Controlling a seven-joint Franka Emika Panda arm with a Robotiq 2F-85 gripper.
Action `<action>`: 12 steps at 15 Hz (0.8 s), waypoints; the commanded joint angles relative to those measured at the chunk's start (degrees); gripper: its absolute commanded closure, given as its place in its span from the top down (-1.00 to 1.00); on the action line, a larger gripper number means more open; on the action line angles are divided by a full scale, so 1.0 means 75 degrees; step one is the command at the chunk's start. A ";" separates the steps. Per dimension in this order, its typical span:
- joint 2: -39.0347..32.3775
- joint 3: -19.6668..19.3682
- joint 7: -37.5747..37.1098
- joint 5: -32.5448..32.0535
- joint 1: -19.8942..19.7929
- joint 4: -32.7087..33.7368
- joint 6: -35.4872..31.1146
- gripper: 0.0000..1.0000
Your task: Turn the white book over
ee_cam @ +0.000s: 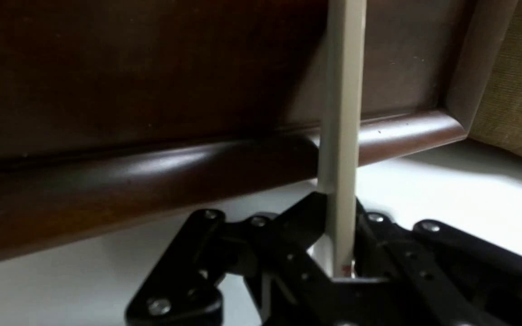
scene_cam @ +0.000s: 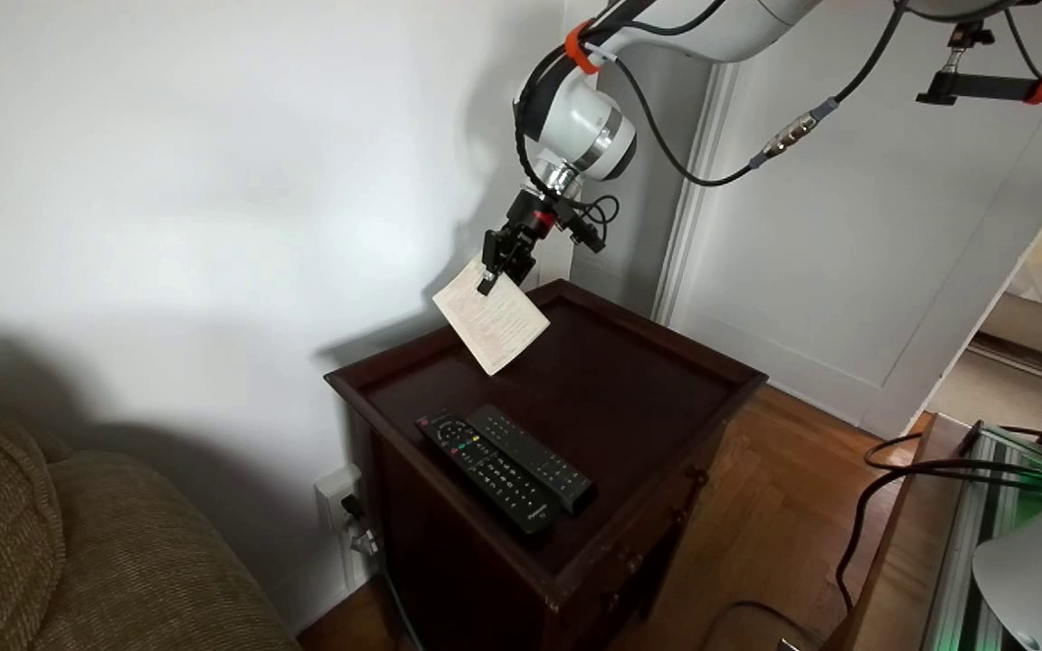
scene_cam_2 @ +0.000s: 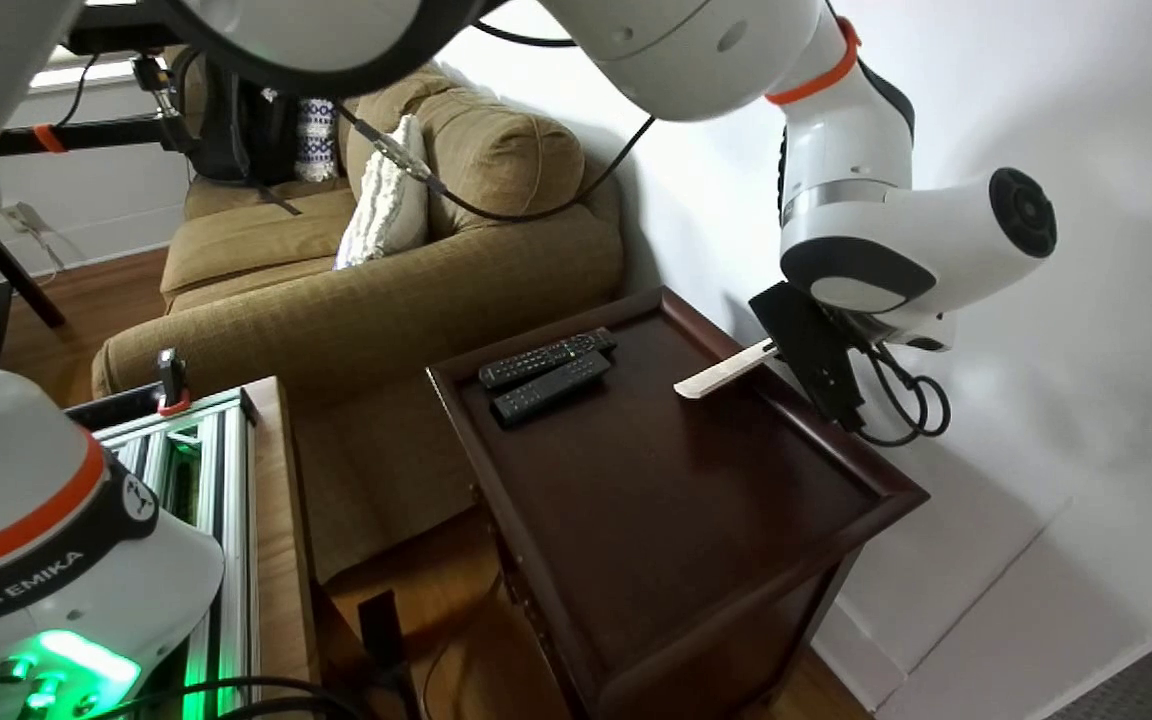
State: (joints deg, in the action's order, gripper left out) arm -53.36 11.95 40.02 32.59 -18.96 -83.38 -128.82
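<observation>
The white book (scene_cam: 496, 321) is a thin cream booklet with printed text on the face seen in an exterior view. My gripper (scene_cam: 488, 282) is shut on it near its upper edge. The book hangs tilted over the wall-side part of the dark wooden nightstand (scene_cam: 629, 389); I cannot tell whether its lower corner touches the top. In an exterior view the book (scene_cam_2: 726, 370) shows edge-on, and its held end is hidden behind the wrist. In the wrist view the book (ee_cam: 346, 99) stands edge-on between both fingers (ee_cam: 340, 213).
Two black remotes (scene_cam: 485, 470) (scene_cam: 535, 457) lie side by side at the sofa end of the nightstand. The nightstand has a raised rim (scene_cam_2: 796, 430). A white wall (scene_cam: 213, 181) stands close behind the gripper. A brown sofa (scene_cam_2: 386, 310) is beside the nightstand.
</observation>
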 commanded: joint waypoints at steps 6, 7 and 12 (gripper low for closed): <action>0.1947 -0.1001 -0.3025 -0.1878 0.1384 -0.1425 0.0036 -0.94; 0.2096 -0.1141 -0.3407 -0.2166 0.1582 -0.1566 0.0036 -0.94; 0.2342 -0.1867 -0.4991 -0.3746 0.2397 -0.1916 0.0227 -0.94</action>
State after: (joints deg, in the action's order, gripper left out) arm -38.10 1.78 8.94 11.10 -4.54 -94.41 -128.43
